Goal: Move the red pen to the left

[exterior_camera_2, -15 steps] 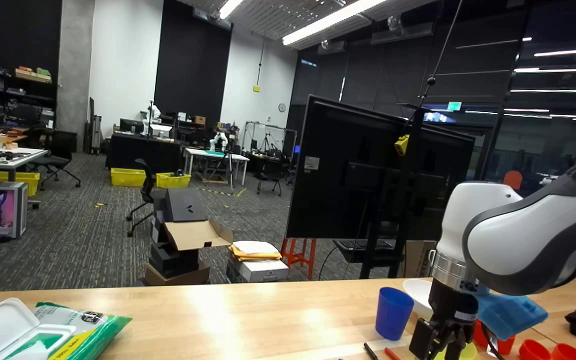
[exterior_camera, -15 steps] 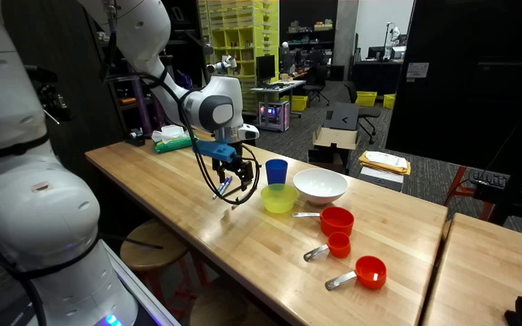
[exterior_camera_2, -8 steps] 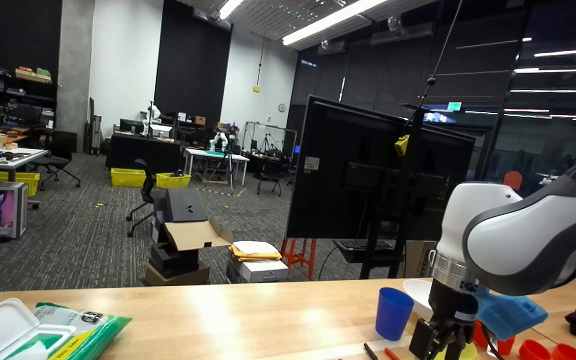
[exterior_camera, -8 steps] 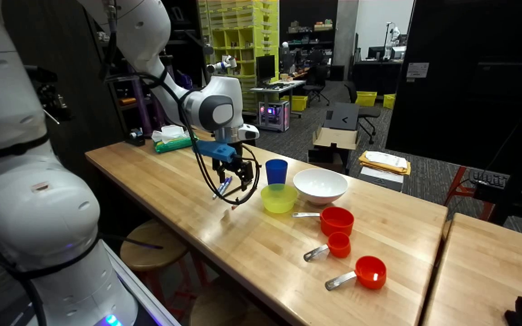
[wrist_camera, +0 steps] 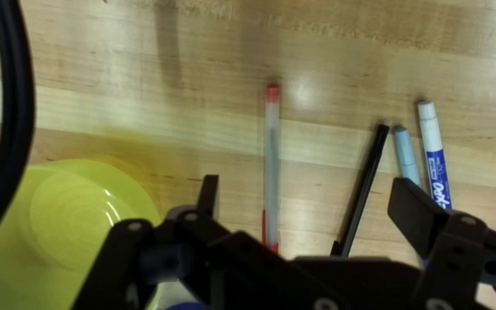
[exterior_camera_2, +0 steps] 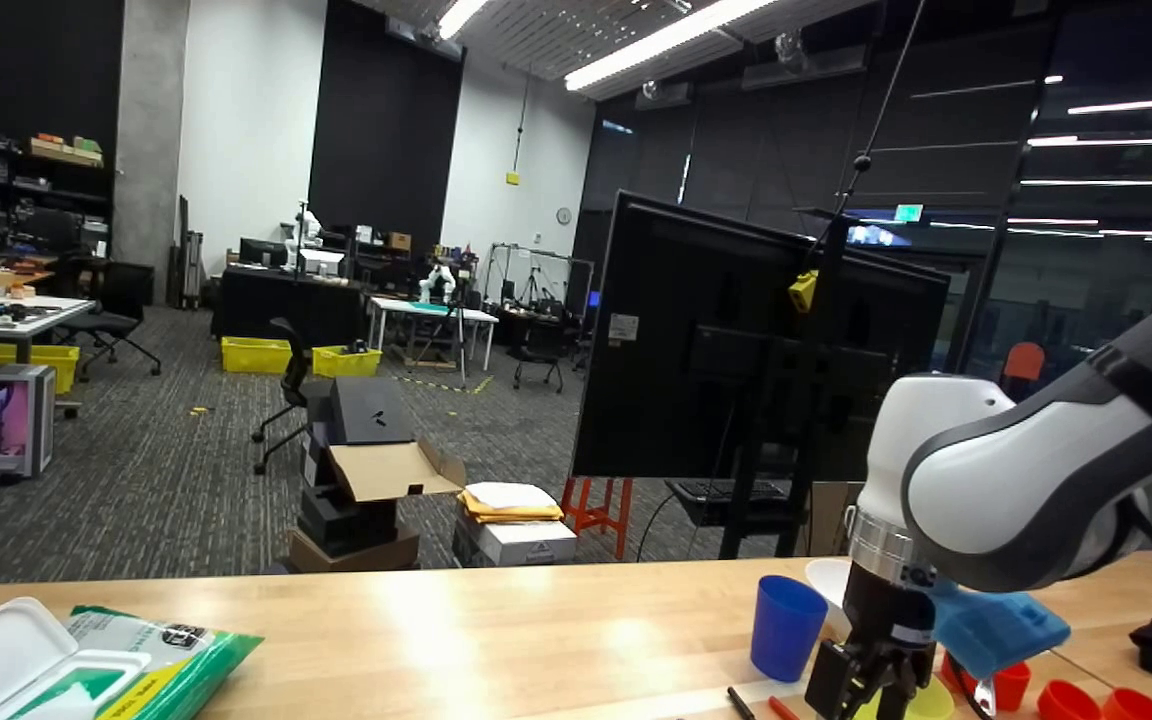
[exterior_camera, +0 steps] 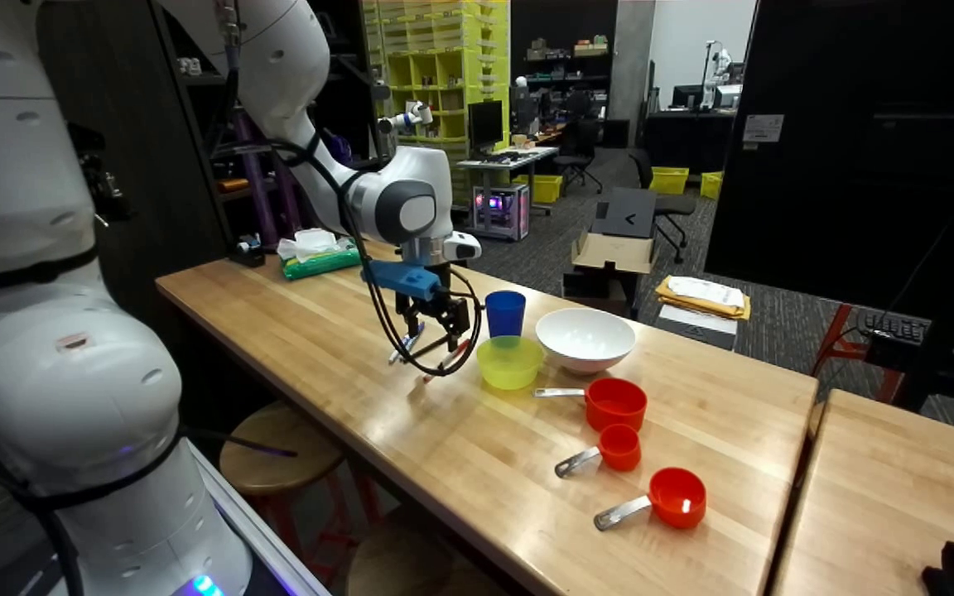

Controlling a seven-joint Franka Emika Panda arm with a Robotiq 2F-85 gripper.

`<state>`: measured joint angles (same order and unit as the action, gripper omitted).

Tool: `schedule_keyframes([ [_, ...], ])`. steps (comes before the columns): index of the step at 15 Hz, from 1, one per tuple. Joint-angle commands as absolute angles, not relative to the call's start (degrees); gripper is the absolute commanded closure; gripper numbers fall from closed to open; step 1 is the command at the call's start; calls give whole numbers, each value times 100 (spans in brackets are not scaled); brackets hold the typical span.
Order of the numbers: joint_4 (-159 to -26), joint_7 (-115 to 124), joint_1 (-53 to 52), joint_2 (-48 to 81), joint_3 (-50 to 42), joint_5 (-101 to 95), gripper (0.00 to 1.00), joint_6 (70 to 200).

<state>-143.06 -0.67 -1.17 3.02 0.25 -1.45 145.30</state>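
Tool (wrist_camera: 311, 202): spread wide, its fingertips well apart, with hold of nothing; it points down from above the tabletop (exterior_camera: 485, 463).
Red pen (wrist_camera: 271, 172): flat on the tabletop below the tool, between the two fingers in the wrist view, nearer the finger on the left there; clear barrel, red at one end, the other red end partly hidden by the tool's body.
Black pen (wrist_camera: 365, 185): slanted, also between the fingers in that view, nearer the finger on the right.
Pale blue marker (wrist_camera: 406, 155): partly behind the tool's finger on the right of the wrist view.
White and blue marker (wrist_camera: 435, 163): just beside the pale blue marker, on the side away from the red pen, its lower part behind the same finger.
Yellow bowl (wrist_camera: 127, 185): to the left of the tool in the wrist view, near it, one finger's linkage covering part of it.
Blue cup (exterior_camera: 505, 314): upright, near the tool, to the right of it in an exterior view.
White bowl (exterior_camera: 585, 335): in that view, farther right of the tool than the blue cup.
Red measuring cups (exterior_camera: 619, 407): three, lower right of the tool in that view, metal handles toward the left.
Green packet (exterior_camera: 324, 261): well apart from the tool, on its left in both exterior views.
Cable (wrist_camera: 23, 107): black, left of the tool in the wrist view.
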Motion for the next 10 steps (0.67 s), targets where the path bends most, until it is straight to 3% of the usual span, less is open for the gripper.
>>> schedule_keyframes([
  [1, -14055, -104, -132, 666, 77, -154, 0, 14557],
  [10, -13864, 27, -182, 1138, 39, -448, 0, 14675],
])
